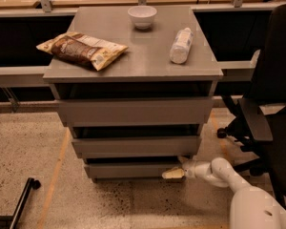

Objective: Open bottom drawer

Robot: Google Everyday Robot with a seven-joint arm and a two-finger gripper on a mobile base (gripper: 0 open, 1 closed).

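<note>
The grey cabinet has three flat drawer fronts. The bottom drawer [131, 170] is the lowest and narrowest-looking front, just above the floor, with a dark gap above it. My gripper [173, 173] is at the right end of that drawer front, with its pale fingertips against the front's lower right edge. My white arm [219, 171] reaches in from the lower right. The middle drawer front [136, 146] and the top drawer front [133, 111] sit above.
On the cabinet top lie a snack bag [81, 50], a white bowl [142, 16] and a clear bottle on its side [180, 45]. A black office chair [269, 104] stands close on the right. A black pole end [24, 192] lies on the speckled floor at the left.
</note>
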